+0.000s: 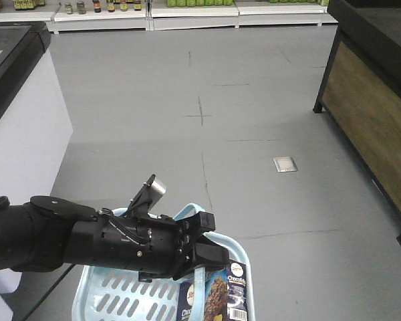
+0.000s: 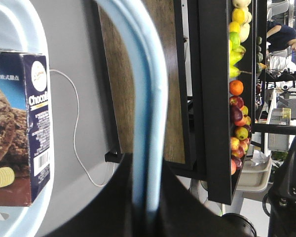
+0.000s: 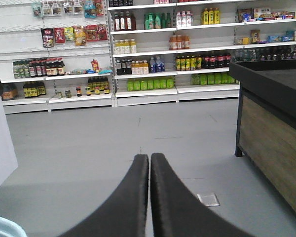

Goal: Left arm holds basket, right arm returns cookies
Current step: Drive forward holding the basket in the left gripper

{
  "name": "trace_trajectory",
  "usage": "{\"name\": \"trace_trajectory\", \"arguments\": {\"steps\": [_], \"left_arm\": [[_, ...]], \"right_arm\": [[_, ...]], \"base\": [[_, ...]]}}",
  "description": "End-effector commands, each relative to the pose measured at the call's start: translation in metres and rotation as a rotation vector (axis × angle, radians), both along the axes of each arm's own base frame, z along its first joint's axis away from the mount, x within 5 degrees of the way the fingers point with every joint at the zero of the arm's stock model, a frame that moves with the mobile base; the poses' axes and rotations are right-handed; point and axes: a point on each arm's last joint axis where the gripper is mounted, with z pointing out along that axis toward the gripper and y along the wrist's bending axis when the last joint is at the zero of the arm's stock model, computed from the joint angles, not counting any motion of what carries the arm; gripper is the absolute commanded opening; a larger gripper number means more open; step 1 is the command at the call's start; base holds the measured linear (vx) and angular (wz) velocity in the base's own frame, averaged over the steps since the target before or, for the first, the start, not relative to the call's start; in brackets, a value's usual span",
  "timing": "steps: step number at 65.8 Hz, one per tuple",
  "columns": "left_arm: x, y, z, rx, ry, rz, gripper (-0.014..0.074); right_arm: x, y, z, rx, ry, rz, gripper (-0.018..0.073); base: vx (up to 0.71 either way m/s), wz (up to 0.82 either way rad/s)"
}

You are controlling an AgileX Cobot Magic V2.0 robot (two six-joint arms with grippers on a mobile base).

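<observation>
Front view, L to R:
- White counter (image 1: 20,134) at far L edge.
- Left arm (image 1: 47,234) comes in from L, low in frame. Left gripper (image 1: 210,239) is clamped on the handle (image 1: 187,212) of the basket (image 1: 120,294).
- Wrist view: handle (image 2: 150,98) runs straight between the two fingers of the left gripper (image 2: 147,160). Jaws closed down to handle width, both sides touching the plastic.
- Basket sits at bottom of frame, under and R of the gripper. Slotted wall faces cam.
- Cookie box (image 1: 217,294) is inside the basket, R side, just beside the R rim. Cookie pic faces up/toward cam, barcode on the R edge. Wrist view: box (image 2: 15,123) lies within the rim. Can't tell if it's touching the rim.
- Floor plate (image 1: 285,164), small metal square, on grey floor, well apart from the basket.
- Wood-panelled counter (image 1: 374,120) w/ black frame along R side.

Left wrist view, L part: thin white cable (image 2: 76,128) on floor; R part: fruit rack (image 2: 237,98) stacked w/ apples and oranges.

Right wrist view: right gripper (image 3: 149,158) has its fingers pressed nearly together w/ only a hairline gap. Nothing between them, touching nothing. Points across open floor at drink shelves (image 3: 153,49). Basket corner (image 3: 0,224) just visible low L.
</observation>
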Motion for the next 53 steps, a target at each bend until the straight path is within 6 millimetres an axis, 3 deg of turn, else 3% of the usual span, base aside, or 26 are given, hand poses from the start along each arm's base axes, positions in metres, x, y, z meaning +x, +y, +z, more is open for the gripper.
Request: {"name": "trace_trajectory", "arguments": {"steps": [1,53], "left_arm": [[-0.0007,-0.0035,0.0264,-0.106,-0.026,-0.001,-0.0006],[-0.0007,-0.0035,0.0265,-0.106,-0.026,-0.001,-0.0006]], "right_arm": [[-0.0012,0.0000,0.0073,0.002,-0.082,0.000,-0.0009],[-0.0012,0.0000,0.0073,0.002,-0.082,0.000,-0.0009]], "base": [[0.39,-0.09],[0.40,0.01]]}}
